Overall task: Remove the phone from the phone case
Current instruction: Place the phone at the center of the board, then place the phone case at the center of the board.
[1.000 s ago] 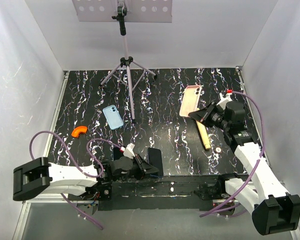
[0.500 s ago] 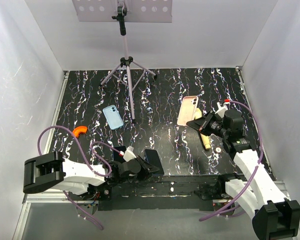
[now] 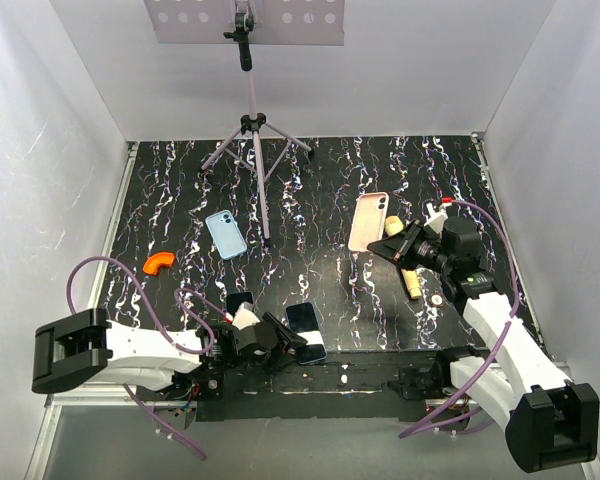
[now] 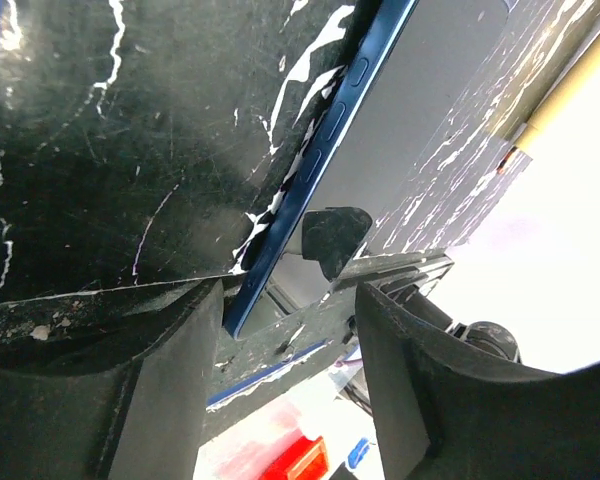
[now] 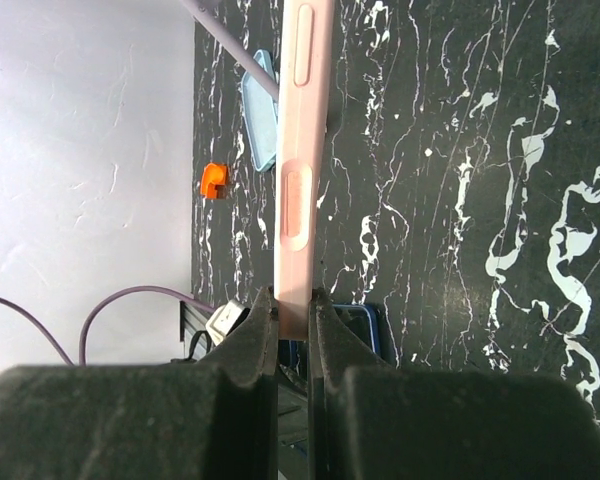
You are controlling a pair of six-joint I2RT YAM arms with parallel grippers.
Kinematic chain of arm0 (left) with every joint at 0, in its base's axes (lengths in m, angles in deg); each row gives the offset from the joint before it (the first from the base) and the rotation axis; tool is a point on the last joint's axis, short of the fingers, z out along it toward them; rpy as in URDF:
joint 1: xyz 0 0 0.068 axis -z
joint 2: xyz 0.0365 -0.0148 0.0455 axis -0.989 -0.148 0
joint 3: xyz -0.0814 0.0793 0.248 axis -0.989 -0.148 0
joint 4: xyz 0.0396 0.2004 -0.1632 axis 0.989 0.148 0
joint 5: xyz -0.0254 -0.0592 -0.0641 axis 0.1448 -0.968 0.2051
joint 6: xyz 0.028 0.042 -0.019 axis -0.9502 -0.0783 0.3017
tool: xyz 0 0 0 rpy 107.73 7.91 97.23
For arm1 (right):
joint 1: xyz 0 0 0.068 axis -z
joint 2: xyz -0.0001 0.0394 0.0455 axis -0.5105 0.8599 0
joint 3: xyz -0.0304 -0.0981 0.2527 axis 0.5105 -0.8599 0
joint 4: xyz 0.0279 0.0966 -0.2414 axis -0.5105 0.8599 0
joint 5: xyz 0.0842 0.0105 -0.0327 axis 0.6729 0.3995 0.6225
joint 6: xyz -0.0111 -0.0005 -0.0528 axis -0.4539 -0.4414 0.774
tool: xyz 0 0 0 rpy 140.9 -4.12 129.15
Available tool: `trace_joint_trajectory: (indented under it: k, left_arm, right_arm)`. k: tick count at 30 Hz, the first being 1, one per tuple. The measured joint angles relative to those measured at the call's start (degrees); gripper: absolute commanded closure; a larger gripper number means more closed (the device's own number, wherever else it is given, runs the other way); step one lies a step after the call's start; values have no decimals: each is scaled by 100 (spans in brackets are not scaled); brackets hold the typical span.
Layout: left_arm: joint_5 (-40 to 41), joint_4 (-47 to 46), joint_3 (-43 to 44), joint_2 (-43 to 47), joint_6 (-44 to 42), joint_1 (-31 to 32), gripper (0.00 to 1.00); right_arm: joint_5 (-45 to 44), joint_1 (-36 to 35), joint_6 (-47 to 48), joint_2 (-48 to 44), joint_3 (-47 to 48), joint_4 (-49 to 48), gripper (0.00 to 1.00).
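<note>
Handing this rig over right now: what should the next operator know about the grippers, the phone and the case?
Right gripper: shut on the pink case, pinched by one end over the right half of the table.
Left gripper: open, fingers either side of one end of the dark blue phone, which is at the table's near edge.
Done: phone and case look separated.
Left: probably set the case down, release it, and back the left arm off the phone.
</note>
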Motion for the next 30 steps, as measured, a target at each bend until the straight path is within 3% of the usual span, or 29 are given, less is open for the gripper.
trace_joint_trajectory:
  k: [5,9,13,19,22,26,28,30]
  left_arm:
    - [68,4,-160,223,138,0,43]
    - [199,341,-177,514,68,0,30]
    - [415,1222,332,898,-446,-2,21]
    - [796,2282,1672,1309,-1838,-52,14]
    - [918,2581,2400,1381,-3056,-92,5]
    - [997,3062,3644,1167,-4631,-125,2]
    - [1023,3375,4323,970,-5219,-125,3]
    - [1045,3633,5036,791,-5783,-125,2]
  right_arm:
    - [7,-68,-42,35,0,-90,99]
    - [44,-81,-50,109,0,-149,99]
    - [70,-127,-42,177,0,-188,99]
    - [326,-205,138,920,144,-181,99]
    - [437,-225,391,1757,728,155,99]
    - [566,-221,623,2844,1816,304,96]
    - [647,-221,682,3314,2347,354,81]
    - [730,-221,756,3921,2968,380,49]
